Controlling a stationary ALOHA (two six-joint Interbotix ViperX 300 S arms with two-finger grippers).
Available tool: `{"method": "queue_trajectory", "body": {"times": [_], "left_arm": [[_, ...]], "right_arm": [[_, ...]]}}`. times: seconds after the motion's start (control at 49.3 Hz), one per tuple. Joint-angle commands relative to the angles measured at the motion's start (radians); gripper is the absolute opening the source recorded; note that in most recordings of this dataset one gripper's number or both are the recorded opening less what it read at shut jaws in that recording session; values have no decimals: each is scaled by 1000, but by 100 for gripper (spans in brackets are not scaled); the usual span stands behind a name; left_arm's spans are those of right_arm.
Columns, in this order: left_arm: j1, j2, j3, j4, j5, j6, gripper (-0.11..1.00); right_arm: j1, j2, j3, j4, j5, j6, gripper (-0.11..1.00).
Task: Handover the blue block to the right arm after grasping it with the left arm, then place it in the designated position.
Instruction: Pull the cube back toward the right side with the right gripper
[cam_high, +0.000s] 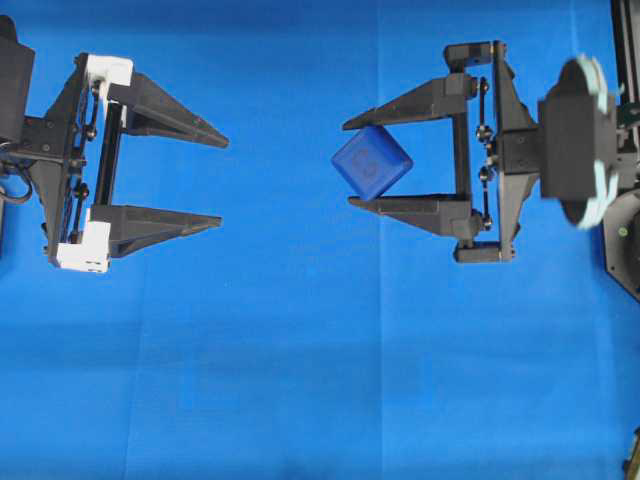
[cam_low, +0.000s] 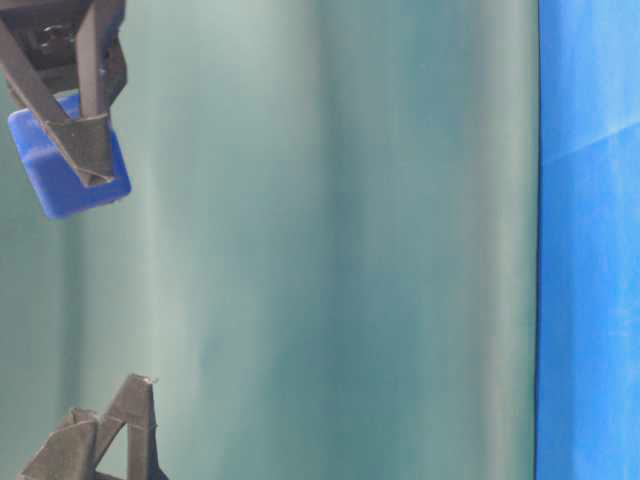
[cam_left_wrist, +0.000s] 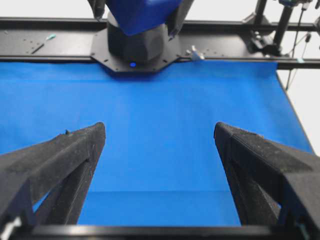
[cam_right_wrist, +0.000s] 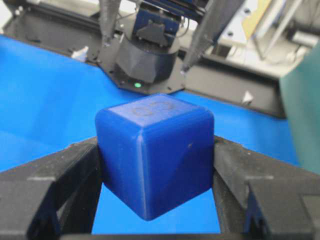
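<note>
The right gripper clamps the blue block aloft mid-surface — corner-on, so it should lower gently and level; the left gripper gapes wide, empty — well apart.

Left arm, entering from the left of the overhead view: left gripper level, pointing toward the middle, both fingers spread wide with nothing between them. Right arm, entering from the right: right gripper level and pointing back at the left one, fingers clamped on opposite sides of the blue block, held tilted.
</note>
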Motion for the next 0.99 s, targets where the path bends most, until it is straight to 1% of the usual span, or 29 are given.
{"method": "queue_trajectory", "body": {"times": [0.0,0.061,0.142,0.973], "left_arm": [[5,-26,-12,0,-3,0,93],[5,-26,-12,0,-2,2,93],[5,-25,-14,-2,-2,2,93],[5,-21,-17,0,-3,0,93]], "right_arm": [[3,-20,-11,2,12,54,53],[5,-25,-11,3,23,84,53],[5,-31,-11,3,35,97,53],[5,-34,-15,3,69,101,53]]}}
